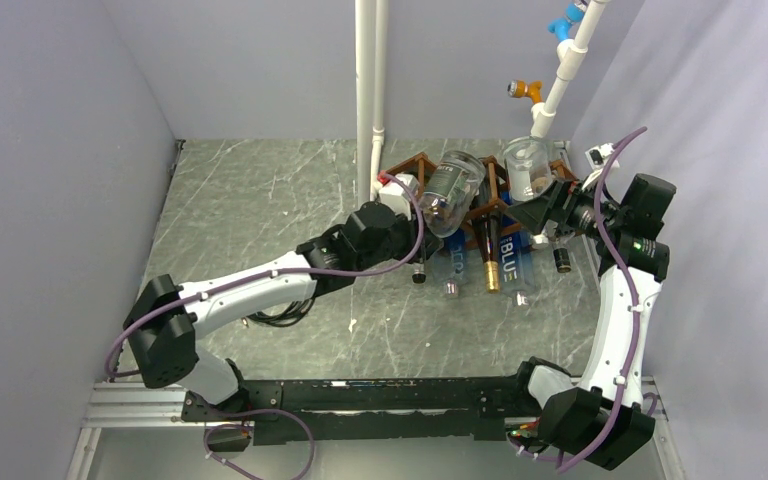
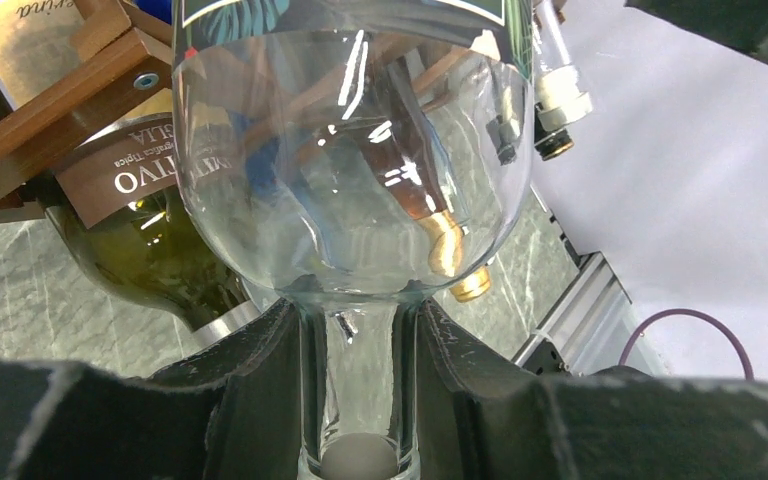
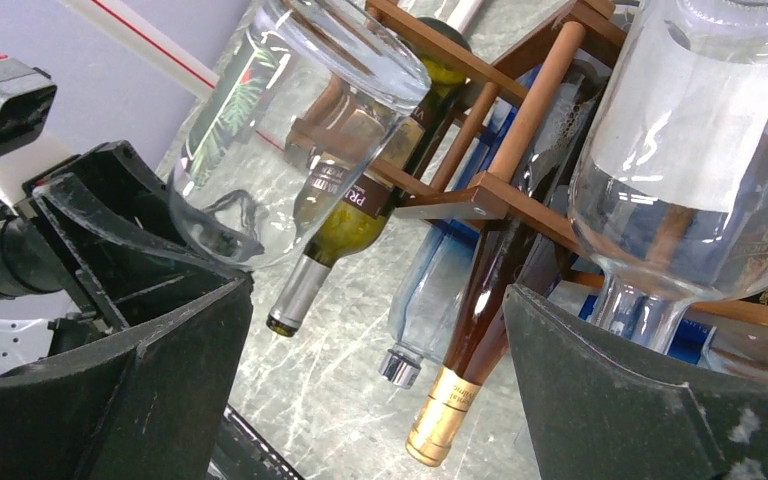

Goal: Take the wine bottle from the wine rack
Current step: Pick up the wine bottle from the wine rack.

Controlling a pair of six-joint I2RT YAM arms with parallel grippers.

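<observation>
Top external view, items left to right.

1. Left gripper [image 2: 360,400]: closed down to a narrow gap, its fingers [image 2: 250,365] clamped on either side of the neck of the wine bottle.
2. Wine bottle [image 1: 452,185]: clear glass, dark label, tilted with base up and neck down. Its body sits over the left part of the wine rack; contact with the bars cannot be told.
3. Wine rack [image 1: 415,165]: brown wooden lattice at the far side of the marble-patterned table [image 1: 260,200].
4. Green bottle [image 3: 345,215], brown label, and amber bottle [image 3: 460,380], gold foil cap: both in lower cells, necks pointing toward the arms.
5. Second clear bottle [image 1: 528,165]: on the rack's right, base up.
6. Right gripper [image 3: 377,300]: jaws spread wide, holding nothing, just beside the second clear bottle.
</observation>
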